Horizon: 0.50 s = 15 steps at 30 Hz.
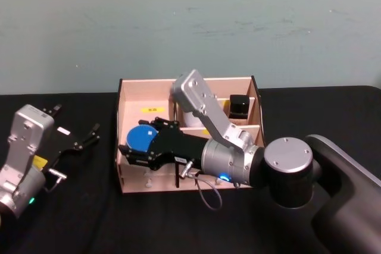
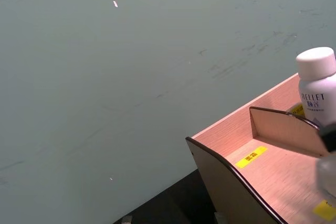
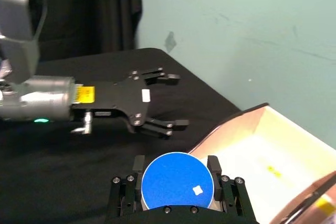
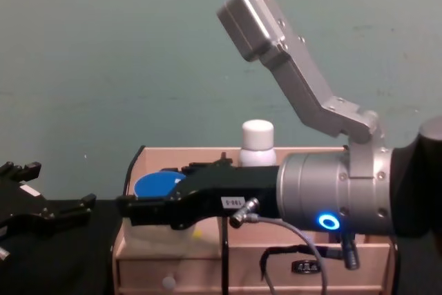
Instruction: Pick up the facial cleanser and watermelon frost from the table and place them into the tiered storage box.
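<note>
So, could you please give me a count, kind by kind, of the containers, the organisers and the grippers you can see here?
Blue-lidded round container, held between the right gripper's fingers: 1
White-capped bottle, standing in the box: 1
Black item in a rear compartment: 1
Tiered storage box: 1
Grippers, left gripper and right gripper: 2
Total: 6
</note>
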Each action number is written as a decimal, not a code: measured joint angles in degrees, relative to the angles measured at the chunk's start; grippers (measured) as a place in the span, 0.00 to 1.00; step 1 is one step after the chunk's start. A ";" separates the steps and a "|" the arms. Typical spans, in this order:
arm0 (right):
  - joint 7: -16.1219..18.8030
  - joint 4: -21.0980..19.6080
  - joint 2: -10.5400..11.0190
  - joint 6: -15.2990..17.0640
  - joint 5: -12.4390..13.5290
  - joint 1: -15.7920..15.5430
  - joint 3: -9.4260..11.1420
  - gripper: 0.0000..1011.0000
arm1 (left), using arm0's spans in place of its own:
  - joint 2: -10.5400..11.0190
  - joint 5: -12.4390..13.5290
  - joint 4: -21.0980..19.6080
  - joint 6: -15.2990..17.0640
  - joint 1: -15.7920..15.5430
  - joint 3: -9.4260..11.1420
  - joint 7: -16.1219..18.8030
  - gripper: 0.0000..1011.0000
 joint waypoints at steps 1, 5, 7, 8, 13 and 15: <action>-0.25 0.28 -0.25 0.00 -0.17 0.09 0.14 0.72 | 0.00 0.00 0.00 0.00 0.00 0.00 0.00 1.00; -1.35 1.61 -1.51 -0.02 -0.96 0.57 0.84 0.72 | 0.00 0.00 0.00 0.00 0.00 0.00 0.00 1.00; -1.80 2.30 -2.21 -0.08 -1.36 0.91 1.20 0.72 | 0.00 0.00 0.00 0.00 0.00 0.00 0.00 1.00; -1.93 2.51 -2.44 -0.09 -1.49 1.02 1.31 0.72 | 0.00 0.00 0.00 0.00 0.00 0.00 0.00 1.00; -2.63 4.17 -3.99 -0.23 -2.46 1.90 2.00 0.72 | 0.00 0.00 0.00 0.00 0.00 0.00 0.00 1.00; -2.79 4.65 -4.36 -0.28 -2.72 2.12 2.12 0.72 | 0.00 0.00 0.00 0.00 -0.01 0.00 0.00 1.00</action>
